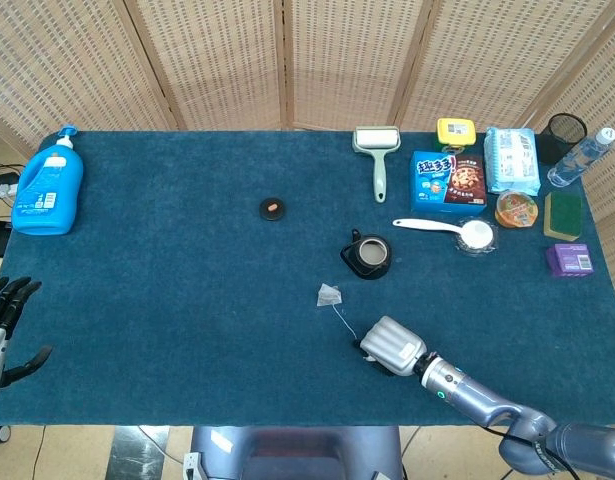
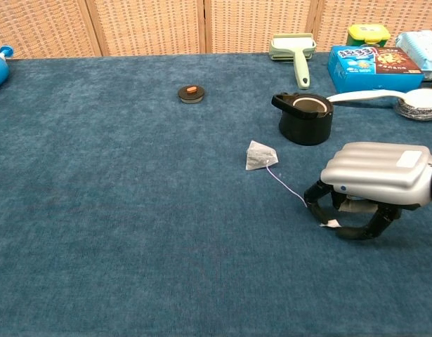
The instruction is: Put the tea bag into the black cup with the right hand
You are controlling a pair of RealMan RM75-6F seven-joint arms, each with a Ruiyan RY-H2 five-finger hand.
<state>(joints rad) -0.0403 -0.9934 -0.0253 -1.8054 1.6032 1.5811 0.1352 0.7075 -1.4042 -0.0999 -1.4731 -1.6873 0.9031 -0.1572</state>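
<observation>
While the tea bag (image 2: 260, 156) lies on the blue cloth (image 2: 131, 210), I see it as a small pyramid of pale mesh, its point tipped up and toward the left, its white string (image 2: 289, 188) running from it down and to the right toward my right hand (image 2: 370, 186); the string's long line slants away from the black cup (image 2: 305, 118), which stands upright just behind the bag, apart from it, round, glossy-dark, with a tan inside and a stubby handle on its left; the small white paper tag (image 2: 331, 224) at the string's end sits at my fingertips (image 2: 321, 199); the dark fingers curl down under the ribbed silver back of the hand and close around the tag, though I cannot tell how firmly they pinch it; my left hand (image 1: 5, 320) hangs off the table's left edge, its dark fingers spread and holding nothing; further back I see a lint roller (image 1: 376, 152) with a pale green handle and a blue cookie box (image 1: 447, 180) printed with white Chinese characters I cannot read; the cloth looks like short, matted pile.
</observation>
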